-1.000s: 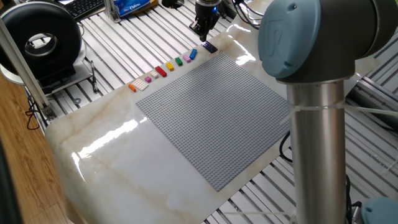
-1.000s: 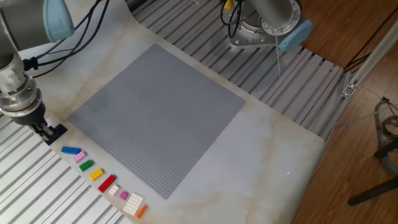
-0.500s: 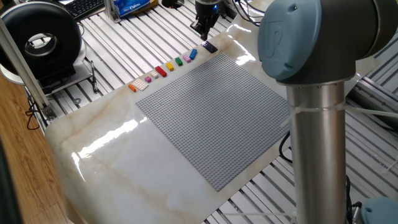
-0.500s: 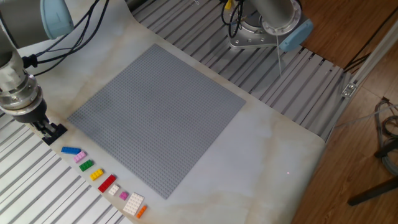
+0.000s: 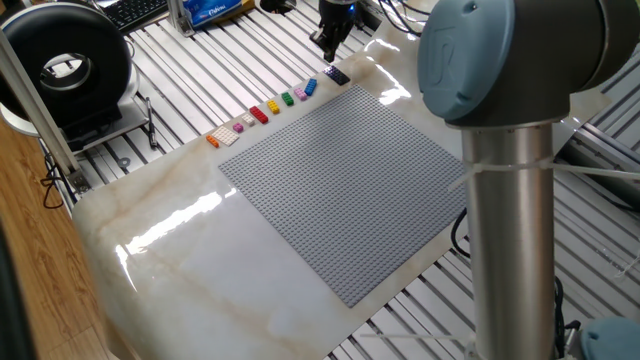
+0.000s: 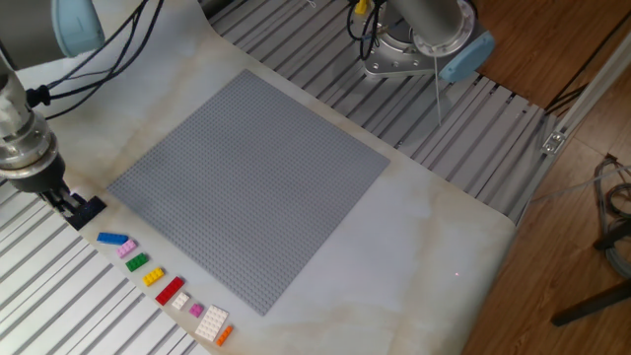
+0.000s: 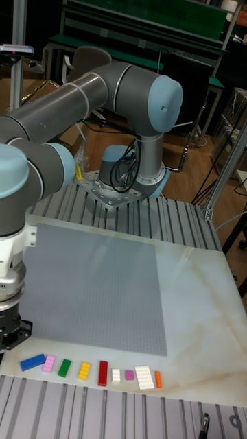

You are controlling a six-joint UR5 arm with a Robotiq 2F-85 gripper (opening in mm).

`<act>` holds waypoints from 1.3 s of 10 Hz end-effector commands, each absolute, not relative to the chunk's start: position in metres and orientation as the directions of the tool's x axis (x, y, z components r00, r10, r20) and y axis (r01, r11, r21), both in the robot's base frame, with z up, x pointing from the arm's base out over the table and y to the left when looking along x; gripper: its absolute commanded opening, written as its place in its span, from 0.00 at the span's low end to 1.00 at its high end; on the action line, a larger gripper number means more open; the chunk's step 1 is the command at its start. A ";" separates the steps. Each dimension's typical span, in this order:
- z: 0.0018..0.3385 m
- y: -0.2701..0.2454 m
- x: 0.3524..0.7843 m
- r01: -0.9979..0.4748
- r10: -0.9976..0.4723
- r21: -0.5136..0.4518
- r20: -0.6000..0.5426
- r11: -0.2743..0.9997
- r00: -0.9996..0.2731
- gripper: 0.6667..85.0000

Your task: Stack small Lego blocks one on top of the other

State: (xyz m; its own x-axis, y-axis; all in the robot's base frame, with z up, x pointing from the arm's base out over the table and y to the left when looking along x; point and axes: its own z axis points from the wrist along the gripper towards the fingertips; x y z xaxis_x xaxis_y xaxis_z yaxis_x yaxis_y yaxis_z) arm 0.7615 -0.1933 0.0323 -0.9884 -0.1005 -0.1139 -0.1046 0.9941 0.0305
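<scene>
- gripper (image 6: pixel 65 204) has lifted and drifted slightly off over the last second. The dark navy block (image 6: pixel 93 206) hasn't moved and sits on the table just beside the fingers, at the grey baseplate (image 6: pixel 246 177) corner
- jaws too small and dark to read — cannot tell if parted or closed; nothing seems carried
- blue block (image 6: pixel 112 239), green block (image 6: pixel 137 262), red block (image 6: pixel 170 290) in a row along the baseplate edge — no stack begun

Nothing legible is showing anywhere — the blue box (image 5: pixel 213 9) lying at the top edge of one fixed view is carrying pale print, but it is too small and blurred to make out, and apart from a faint logo on the arm's blue joint cap no other surface is showing letters, numbers or signs.
</scene>
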 end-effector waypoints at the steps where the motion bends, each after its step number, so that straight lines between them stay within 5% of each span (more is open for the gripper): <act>1: 0.028 -0.196 0.763 -0.129 -0.117 0.065 -0.159 0.990 -0.980 0.66; 6: 0.023 -0.192 0.745 -0.092 -0.079 0.096 -0.124 0.991 -0.989 0.75; 7: 0.019 -0.210 0.736 -0.113 -0.110 0.026 -0.088 0.993 -0.990 0.75; 10: 0.017 -0.211 0.730 -0.114 -0.113 0.012 -0.062 0.993 -0.992 0.75; 13: 0.019 -0.213 0.736 -0.145 -0.144 0.003 -0.081 0.989 -0.986 0.89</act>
State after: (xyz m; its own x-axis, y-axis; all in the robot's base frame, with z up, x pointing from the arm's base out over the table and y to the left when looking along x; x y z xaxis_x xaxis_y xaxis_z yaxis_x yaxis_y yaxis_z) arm 0.7348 -0.2129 0.0173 -0.9881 -0.1349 -0.0743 -0.1352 0.9908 -0.0007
